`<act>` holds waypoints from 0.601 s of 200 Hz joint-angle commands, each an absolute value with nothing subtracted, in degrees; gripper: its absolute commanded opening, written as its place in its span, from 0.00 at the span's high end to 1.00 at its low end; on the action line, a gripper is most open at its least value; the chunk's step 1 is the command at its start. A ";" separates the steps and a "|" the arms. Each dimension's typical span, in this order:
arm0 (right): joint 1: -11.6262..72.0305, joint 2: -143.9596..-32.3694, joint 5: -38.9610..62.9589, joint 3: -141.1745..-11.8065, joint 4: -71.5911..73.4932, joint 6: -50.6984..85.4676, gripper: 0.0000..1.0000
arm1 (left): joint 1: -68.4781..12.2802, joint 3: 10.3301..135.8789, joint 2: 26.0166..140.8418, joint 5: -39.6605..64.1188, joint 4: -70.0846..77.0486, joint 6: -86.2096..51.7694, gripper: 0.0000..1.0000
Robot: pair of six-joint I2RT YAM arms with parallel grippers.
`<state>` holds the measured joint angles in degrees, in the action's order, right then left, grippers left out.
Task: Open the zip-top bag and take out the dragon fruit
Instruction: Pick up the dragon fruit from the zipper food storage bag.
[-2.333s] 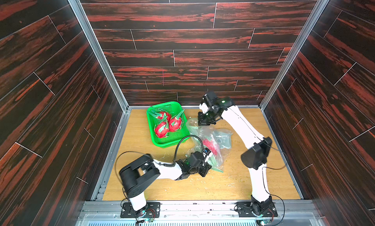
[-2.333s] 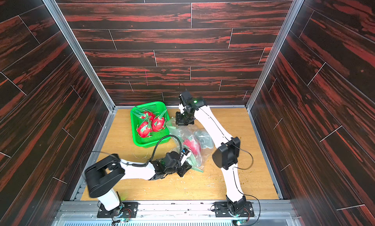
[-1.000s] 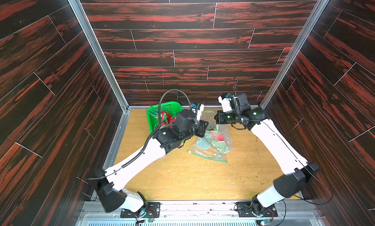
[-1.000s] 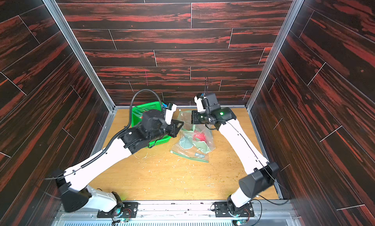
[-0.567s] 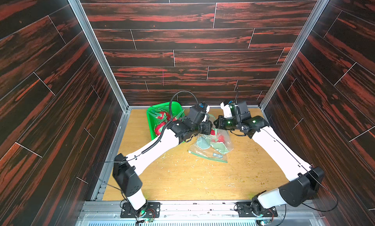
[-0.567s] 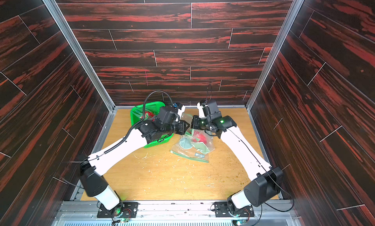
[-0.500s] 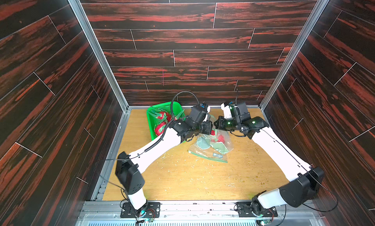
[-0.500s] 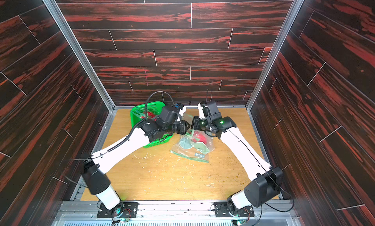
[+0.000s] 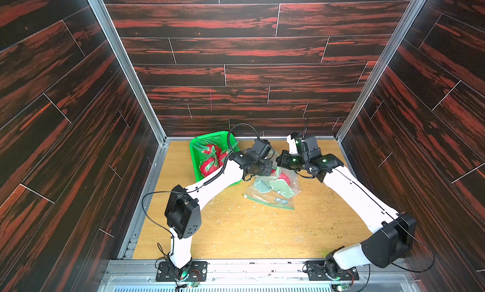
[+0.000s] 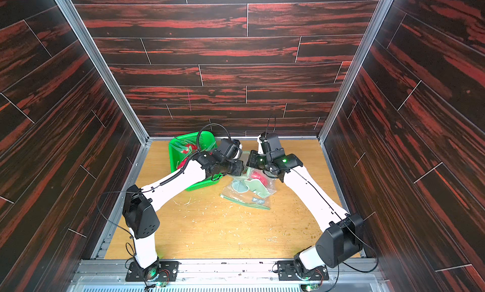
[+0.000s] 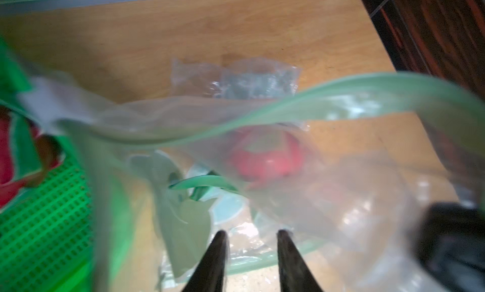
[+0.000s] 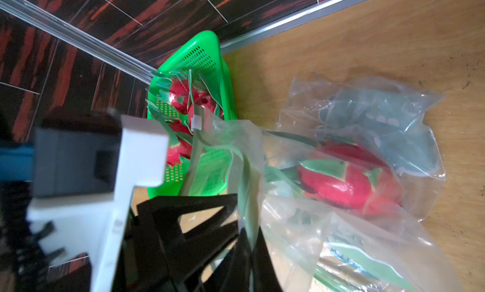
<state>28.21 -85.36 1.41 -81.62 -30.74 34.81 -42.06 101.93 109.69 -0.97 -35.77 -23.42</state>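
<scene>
We see a clear zip-top plastic bag (image 9: 273, 197) lying on the light wooden tabletop (image 9: 236, 230), just beside a green perforated plastic basket (image 9: 219, 140) that stands in the far left corner. Inside the bag rests one red-pink oval dragon fruit (image 12: 349, 183) with green pointed scales. In both top views this fruit (image 10: 258, 178) shows as a red patch through the film, between the two wrists.

The right gripper (image 12: 248, 242) is closed tight on the bag's green zip strip (image 12: 244, 172). In the right wrist view the strip runs down between its black fingers and the film hangs from that pinch, so the mouth side is lifted while the bottom of the bag lies on the wood. A small white slider (image 12: 196, 122) sits on the strip.

The left gripper (image 11: 252, 248) has its jaws narrowly apart, and we can make out nothing between its two dark fingertips (image 11: 219, 254). They point into the gaping mouth of the bag. One length of the strip arches well away from them and another runs close by the tips. The fruit (image 11: 265, 159) lies beyond, blurred behind the plastic.

In the basket lie more fruits of the same kind (image 9: 210, 163), red with green tips. The left arm hides part of them and we cannot count them surely. Pale crumbs (image 9: 262, 214) are scattered over the tabletop near the bag.
</scene>
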 commanded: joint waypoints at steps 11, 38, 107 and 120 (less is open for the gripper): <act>27.80 -88.83 1.30 -82.50 -27.45 35.53 1.00 | -41.01 103.89 111.09 -4.25 -38.92 -21.62 0.61; 27.23 -92.04 2.97 -84.60 -26.77 35.81 0.98 | -39.74 104.68 112.99 -1.76 -38.44 -21.71 0.61; 25.22 -93.69 6.24 -85.63 -25.40 36.47 0.89 | -35.61 105.45 116.17 7.48 -35.95 -25.86 0.63; 25.01 -93.52 6.56 -85.34 -24.93 36.64 0.90 | -35.16 104.92 116.11 8.59 -35.22 -27.26 0.65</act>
